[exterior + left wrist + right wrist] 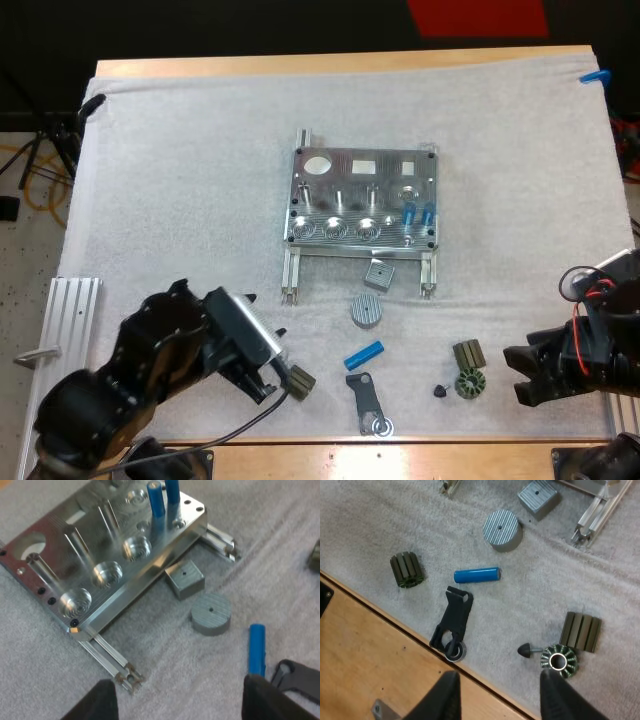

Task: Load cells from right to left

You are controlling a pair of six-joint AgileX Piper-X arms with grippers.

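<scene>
The metal fixture (365, 200) (115, 545) sits mid-mat with two blue cylinders (418, 212) (156, 500) standing in its right end. A loose blue cylinder (364, 354) (257, 649) (476, 575) lies on the mat in front of it. My left gripper (268, 372) (180, 705) is open, high over the mat left of that cylinder, holding nothing. My right gripper (522, 374) (502, 700) is open near the mat's front right, empty, close to the dark ribbed parts (469, 368) (582, 631).
A grey square block (379, 274) (184, 579) and grey disc (367, 310) (502, 527) lie before the fixture. A black bracket (368, 402) (454, 622) lies by the front edge. Another ribbed part (301, 381) (407, 569) sits by my left gripper. An aluminium rail (70, 320) lies far left.
</scene>
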